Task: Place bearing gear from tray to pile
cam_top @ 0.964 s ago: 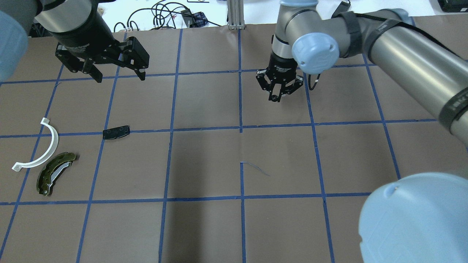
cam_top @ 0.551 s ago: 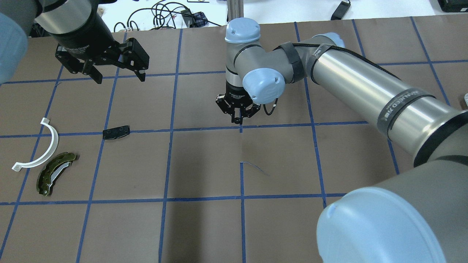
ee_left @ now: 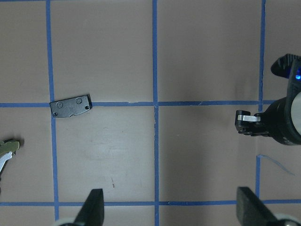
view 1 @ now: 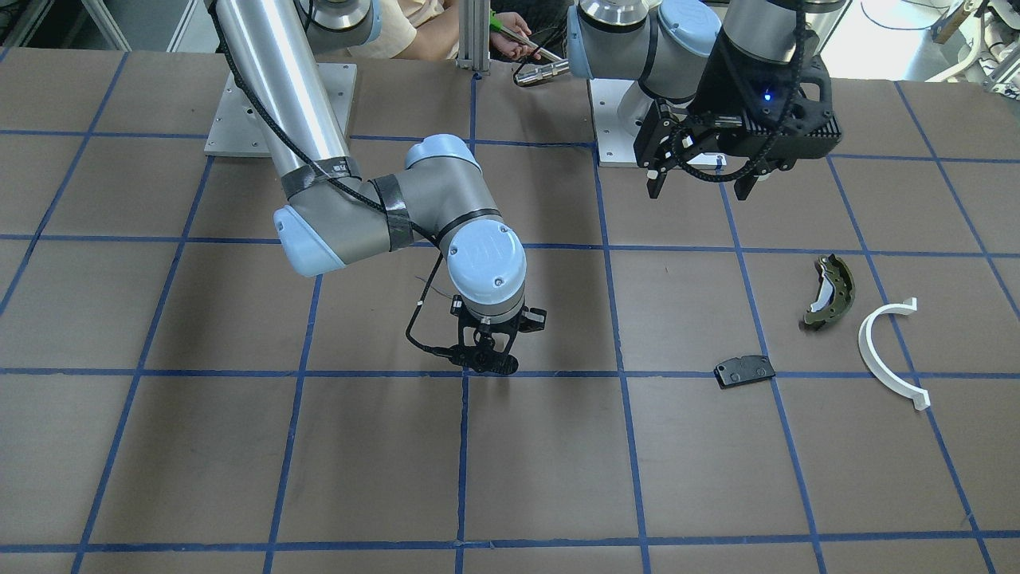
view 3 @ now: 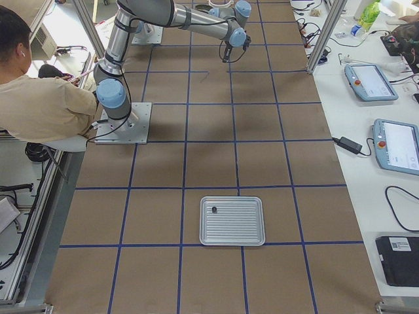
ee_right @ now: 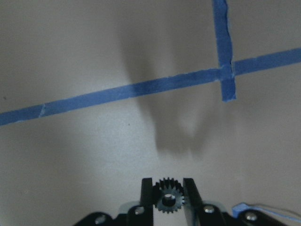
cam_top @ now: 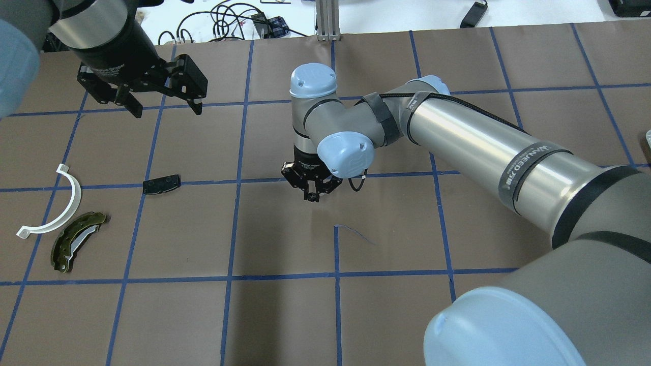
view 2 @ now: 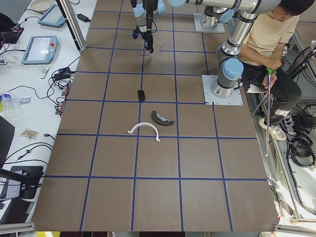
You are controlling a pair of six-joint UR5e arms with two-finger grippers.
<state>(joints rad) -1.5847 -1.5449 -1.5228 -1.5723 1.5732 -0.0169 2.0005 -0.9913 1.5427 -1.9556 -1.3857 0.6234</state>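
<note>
Right gripper (ee_right: 169, 188): jaws are pinching a small dark toothed bearing gear (ee_right: 169, 200) between the fingertips, hub facing the wrist camera. Only the right wrist view is showing this, and there the gripper body is running off the bottom edge. In the overhead and front views the gear is too small and dark against the fingers to make out. The gripper is hanging near the middle of the table (cam_top: 285, 315), clear of the paper and just beside a blue tape crossing, and it is throwing a shadow.

Left gripper (cam_top: 168, 109): fingers are standing wide apart and holding nothing. In the left wrist view only the two fingertips are showing.

Pile (view 1: 829, 295): it is lying on the robot's left side, well apart from the gear. The olive-green brake shoe (cam_top: 76, 241) and white arc (cam_top: 58, 206) are lying just beside each other. The black pad (cam_top: 161, 184) is lying on a tape line, nearer the middle. The left wrist view is cutting off the shoe at its edge.

Tray (view 3: 242, 226): it is showing whole only in the right exterior view, at the table's right end. One small dark item (view 3: 214, 209) is lying on it, too small to identify.

Surface: brown paper is covering the table under a blue tape grid.

Room: a person (view 2: 269, 39) is sitting behind the arm bases. Pendants (view 3: 370, 82) and cables are lying on white benches.
</note>
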